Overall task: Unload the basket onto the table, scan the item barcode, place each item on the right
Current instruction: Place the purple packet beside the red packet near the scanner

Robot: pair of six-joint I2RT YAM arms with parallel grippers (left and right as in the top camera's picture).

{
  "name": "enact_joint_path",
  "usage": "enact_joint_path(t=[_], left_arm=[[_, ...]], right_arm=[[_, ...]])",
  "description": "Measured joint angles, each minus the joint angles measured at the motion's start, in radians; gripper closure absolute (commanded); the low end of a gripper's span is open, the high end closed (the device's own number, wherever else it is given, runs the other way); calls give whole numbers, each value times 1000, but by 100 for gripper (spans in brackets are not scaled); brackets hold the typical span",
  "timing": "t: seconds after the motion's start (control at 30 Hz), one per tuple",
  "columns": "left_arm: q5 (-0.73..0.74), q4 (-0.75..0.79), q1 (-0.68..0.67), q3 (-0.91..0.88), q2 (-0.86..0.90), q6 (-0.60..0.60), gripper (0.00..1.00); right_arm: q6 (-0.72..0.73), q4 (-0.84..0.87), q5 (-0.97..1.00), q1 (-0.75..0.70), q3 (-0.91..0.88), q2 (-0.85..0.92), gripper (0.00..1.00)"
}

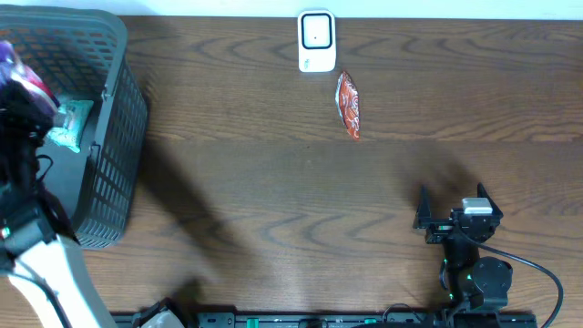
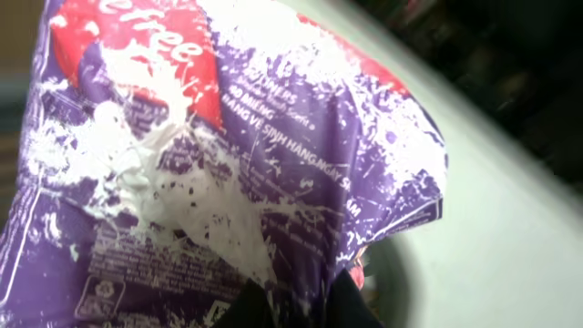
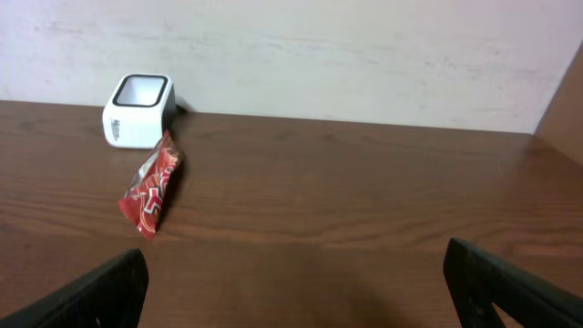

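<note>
Overhead: grey basket (image 1: pixel 114 137) at the worktop's (image 1: pixel 273 191) left end, purple packet (image 1: pixel 5 56) held up over it. White scanner (image 1: pixel 316 41) at the far edge, red packet (image 1: pixel 348 105) just beside it. Right hand (image 1: pixel 453 208) spread, empty.
Left wrist: left hand (image 2: pixel 301 308) clamped on the purple packet, which fills the view.
Right wrist: fingers (image 3: pixel 510 287) wide apart; scanner and red packet ahead.

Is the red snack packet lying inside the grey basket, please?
No, the red snack packet lies on the table right beside the white scanner, well apart from the grey basket.
</note>
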Motion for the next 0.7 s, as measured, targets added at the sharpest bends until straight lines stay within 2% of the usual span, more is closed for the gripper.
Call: enact_joint_path(t=[0.17, 0.27, 0.37, 0.5, 0.7], left_arm=[[82, 135, -8, 1, -92, -119, 93], [132, 204, -79, 2, -117, -190, 93], [164, 214, -239, 2, -114, -222, 93], [179, 212, -468, 2, -49, -192, 93], [45, 193, -744, 2, 137, -117, 93]], right_arm=[[0, 1, 0, 0, 0, 0, 1], [0, 0, 0, 0, 0, 0, 1], [0, 0, 0, 0, 0, 0, 1], [0, 0, 0, 0, 0, 0, 1], [0, 0, 0, 0, 0, 0, 1]])
